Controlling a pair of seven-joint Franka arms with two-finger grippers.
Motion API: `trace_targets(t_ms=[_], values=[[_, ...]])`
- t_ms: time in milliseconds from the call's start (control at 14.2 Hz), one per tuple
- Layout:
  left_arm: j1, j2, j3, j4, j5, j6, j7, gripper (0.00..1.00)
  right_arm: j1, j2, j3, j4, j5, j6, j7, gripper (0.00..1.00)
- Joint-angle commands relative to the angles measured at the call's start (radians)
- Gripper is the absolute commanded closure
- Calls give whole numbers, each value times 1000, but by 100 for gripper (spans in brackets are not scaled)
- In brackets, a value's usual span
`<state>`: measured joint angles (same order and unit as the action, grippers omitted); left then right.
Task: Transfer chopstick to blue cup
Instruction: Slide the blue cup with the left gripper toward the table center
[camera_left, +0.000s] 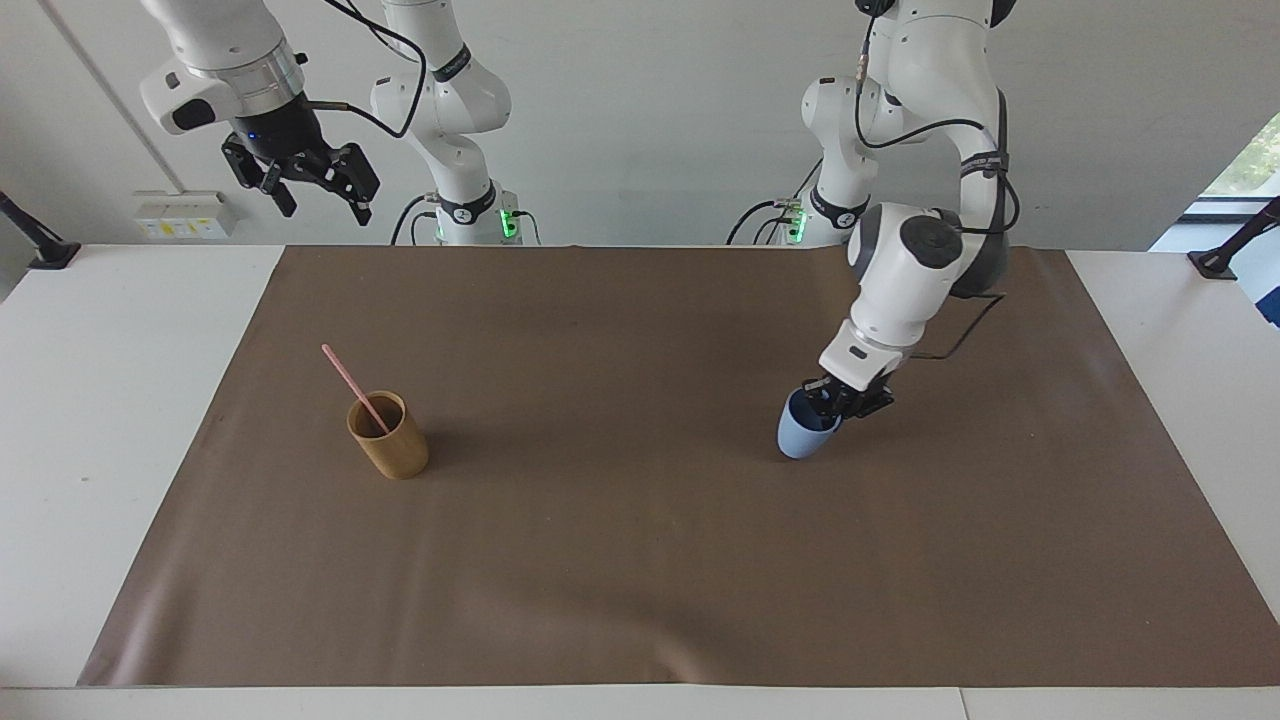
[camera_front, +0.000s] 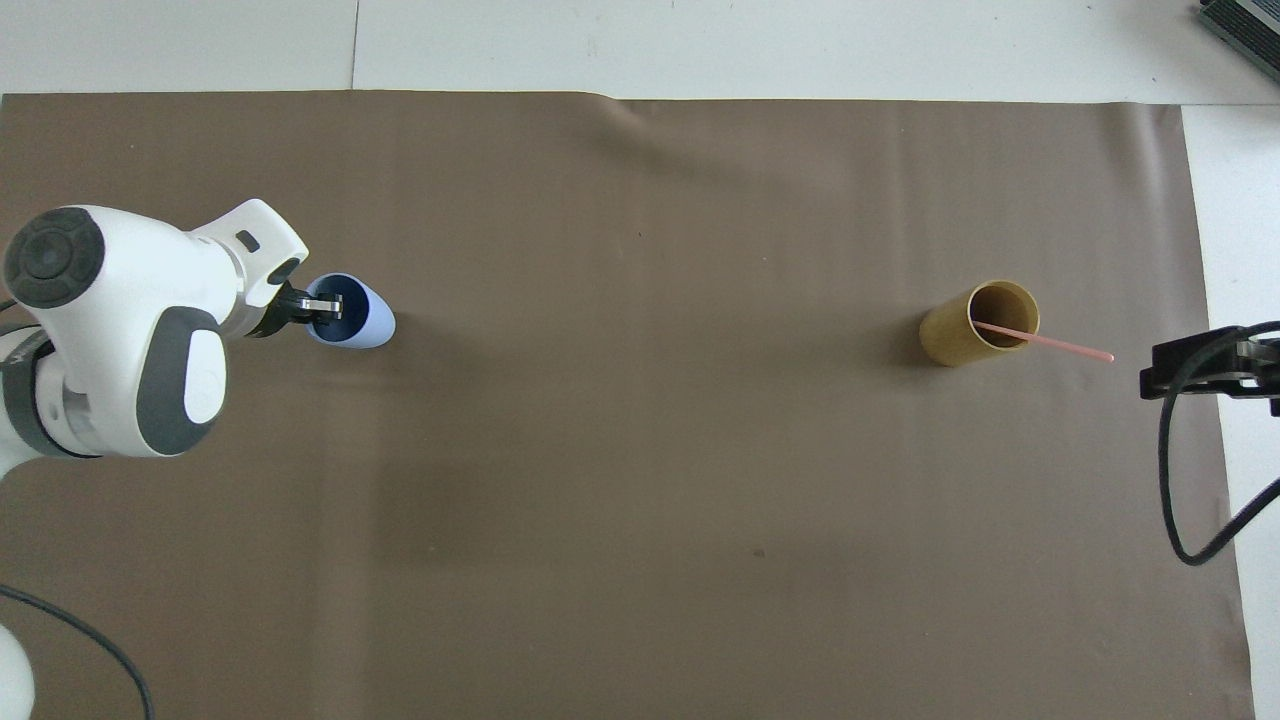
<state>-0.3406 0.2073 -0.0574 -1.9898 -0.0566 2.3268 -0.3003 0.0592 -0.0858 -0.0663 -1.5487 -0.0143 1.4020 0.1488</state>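
A pale pink chopstick (camera_left: 350, 385) (camera_front: 1050, 343) leans in a tan bamboo cup (camera_left: 389, 436) (camera_front: 975, 324) toward the right arm's end of the mat. My left gripper (camera_left: 832, 402) (camera_front: 322, 306) is shut on the rim of the light-blue cup (camera_left: 803, 432) (camera_front: 354, 315), which it holds tilted just over the brown mat, toward the left arm's end. High above the table edge at its own end, my right gripper (camera_left: 318, 197) hangs open with nothing in it; only part of it (camera_front: 1205, 367) shows in the overhead view.
A brown mat (camera_left: 640, 560) covers most of the white table (camera_left: 90, 400). A black cable (camera_front: 1190, 480) hangs from the right arm at the edge of the overhead view.
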Motion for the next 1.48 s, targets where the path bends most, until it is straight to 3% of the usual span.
trace_targets(t_ms=[0,281,633,774,915,1126,1196,1407], values=[[-98,-2,21,5,35,-11,-142,100,-9,-31,2,-33,-12,-3,-17,0],[-224,7,19,14,35,-6,-297,100,-10,-31,2,-33,-12,-3,-17,0],[-279,43,14,52,32,6,-353,100,-10,-31,2,-33,-12,-3,-17,0],[-282,49,14,54,27,9,-355,84,-10,-31,0,-33,-12,-3,-17,0],[-285,49,14,54,27,8,-355,56,-10,-31,2,-33,-12,-3,-17,0],[-284,37,14,57,27,3,-344,6,-10,-31,0,-33,-12,-1,-17,0],[-281,28,14,55,27,-3,-344,0,-10,-31,0,-37,-12,-1,-18,0],[-267,-48,24,48,27,-50,-321,0,-10,-31,2,-73,-1,18,-34,0]])
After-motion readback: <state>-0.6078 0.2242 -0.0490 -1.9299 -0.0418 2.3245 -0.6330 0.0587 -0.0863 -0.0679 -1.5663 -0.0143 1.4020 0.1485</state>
